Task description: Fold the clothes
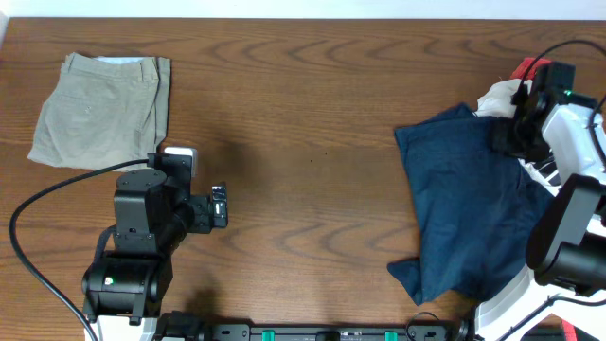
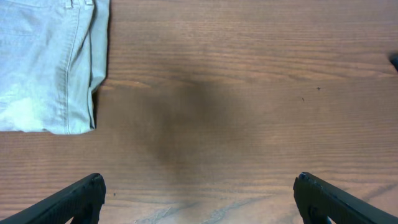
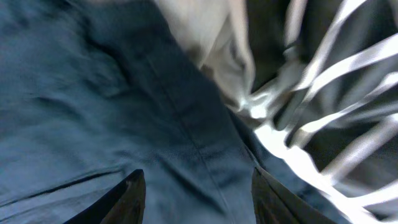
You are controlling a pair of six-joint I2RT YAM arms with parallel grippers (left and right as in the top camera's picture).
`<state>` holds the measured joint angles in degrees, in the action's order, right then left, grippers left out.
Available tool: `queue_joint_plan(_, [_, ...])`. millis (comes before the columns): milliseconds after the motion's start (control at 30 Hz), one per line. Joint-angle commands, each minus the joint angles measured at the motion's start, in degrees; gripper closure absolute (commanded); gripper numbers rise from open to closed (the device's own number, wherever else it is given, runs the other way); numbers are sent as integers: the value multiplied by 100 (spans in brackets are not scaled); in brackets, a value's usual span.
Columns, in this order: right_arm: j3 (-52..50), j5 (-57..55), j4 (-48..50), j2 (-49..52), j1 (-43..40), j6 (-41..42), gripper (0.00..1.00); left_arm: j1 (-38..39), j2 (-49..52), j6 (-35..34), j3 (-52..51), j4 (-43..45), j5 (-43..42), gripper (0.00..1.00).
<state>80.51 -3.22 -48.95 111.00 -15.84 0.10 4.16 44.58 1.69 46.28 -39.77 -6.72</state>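
Large navy trousers (image 1: 464, 204) lie spread and rumpled at the right of the table; they fill the left and lower part of the right wrist view (image 3: 124, 124). My right gripper (image 1: 511, 137) is open just above their upper right edge, fingers (image 3: 196, 193) straddling a seam. Beside it lies a pile with a white shirt (image 1: 497, 98), black-and-white fabric (image 3: 336, 93) and a red piece (image 1: 525, 68). Folded beige khaki trousers (image 1: 99, 109) lie at the far left, also in the left wrist view (image 2: 46, 62). My left gripper (image 1: 220, 206) is open and empty above bare wood (image 2: 199, 193).
The wooden table (image 1: 303, 123) runs between the two garments. The left arm's base (image 1: 128, 275) and cable sit at the front left; the right arm's white body (image 1: 568, 227) stands over the front right corner. The far edge (image 1: 303, 19) meets a white wall.
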Motion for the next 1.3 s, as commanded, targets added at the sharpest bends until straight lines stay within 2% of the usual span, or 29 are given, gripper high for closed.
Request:
queue_joint_plan(0, [-293,24,212,173,-33,-105,48,-24,2,-9,105,-11,-35,2])
queue_joint_plan(33, [-365,22,304,221,-33,-105,52,-24,2,-9,105,-11,-35,2])
queue_joint_plan(67, [-407,24,356,240,-33,-103,66,-24,2,-11,105,-11,-35,2])
queue_joint_plan(100, [-424,26,380,258,-33,-101,94,-24,2,-11,105,-11,-35,2])
queue_joint_plan(133, [-420,50,369,256,-31,-79,99,-24,2,-11,105,-11,-35,2])
queue_joint_plan(433, [798,2179,-691,-787,170,-345,99,-24,2,-9,105,-7,-35,2])
queue_joint_plan(533, [1156,3049,-883,-1292,498,-723,99,-24,2,-9,105,-7,-35,2])
queue_joint_plan(600, [1176,3224,-975,-1606,841,-841,99,-24,2,-9,105,-7,-35,2])
queue_joint_plan(833, [1176,3213,-1956,-1915,2599,-1755,99,-24,2,-11,105,-9,-35,2])
queue_joint_plan(933, [1176,3112,-1801,-1915,3154,-1923,99,-24,2,-9,105,-7,-35,2])
queue_joint_plan(1000, [1176,2446,-1091,-1912,3418,-1591,99,-24,2,-9,105,-7,-35,2])
queue_joint_plan(1133, [1174,522,400,-1906,3497,-195,99,-24,2,-9,105,-9,-35,2])
queue_joint_plan(1167, [1172,103,752,-1884,3482,-17,94,-24,2,-9,105,-9,-35,2])
queue_joint_plan(1200, [1167,-269,1082,-1849,3453,125,84,-24,2,-11,105,-9,-35,2])
queue_joint_plan(1233, [1167,-509,1357,-1794,3427,203,56,-24,2,-11,105,-9,-35,2])
queue_joint_plan(1267, [1167,-533,1515,-1744,3401,201,33,-24,2,-11,105,-9,-35,2])
